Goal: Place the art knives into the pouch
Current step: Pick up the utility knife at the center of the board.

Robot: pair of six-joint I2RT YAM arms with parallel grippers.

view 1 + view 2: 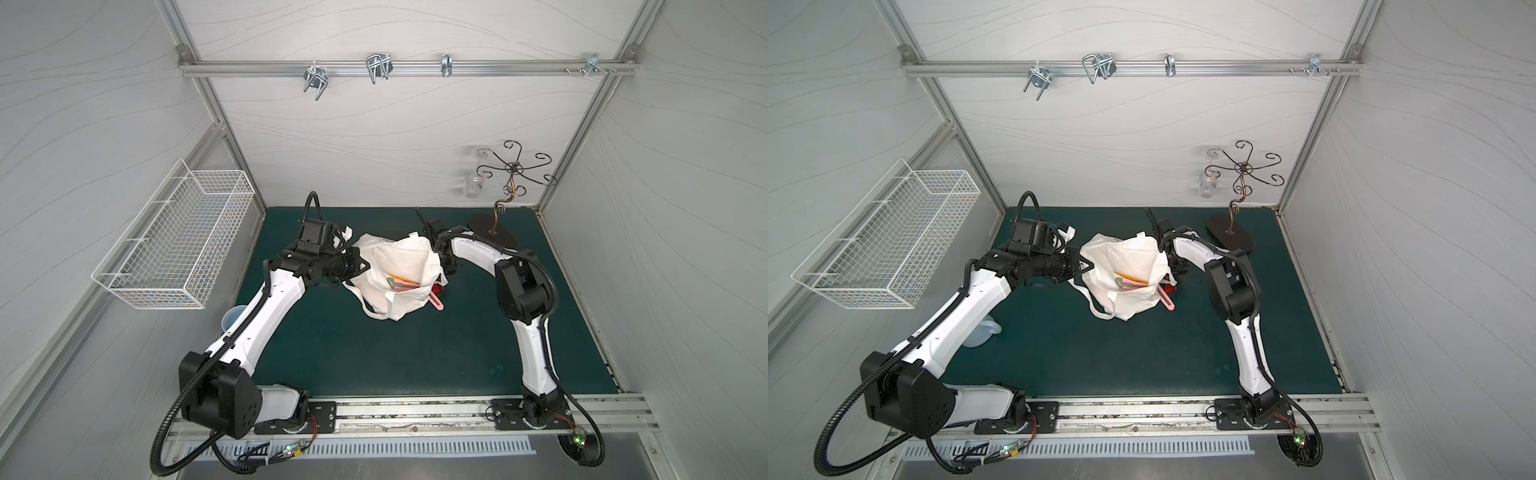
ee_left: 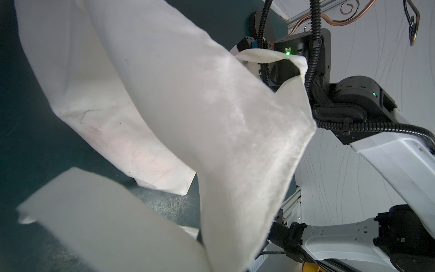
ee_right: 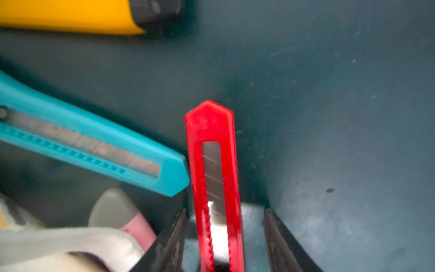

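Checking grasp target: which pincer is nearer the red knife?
Right. The right pincer straddles the red knife, jaws open either side; the left pincer grips the pouch rim, across the pouch from it.

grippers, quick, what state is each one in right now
left gripper: shut on the pouch rim
right gripper: jaws open around the red art knife, not clamped

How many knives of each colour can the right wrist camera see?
Yellow knife: 1
Blue knife: 1
Red knife: 1
Pink-and-grey knife: 1
Total: 4
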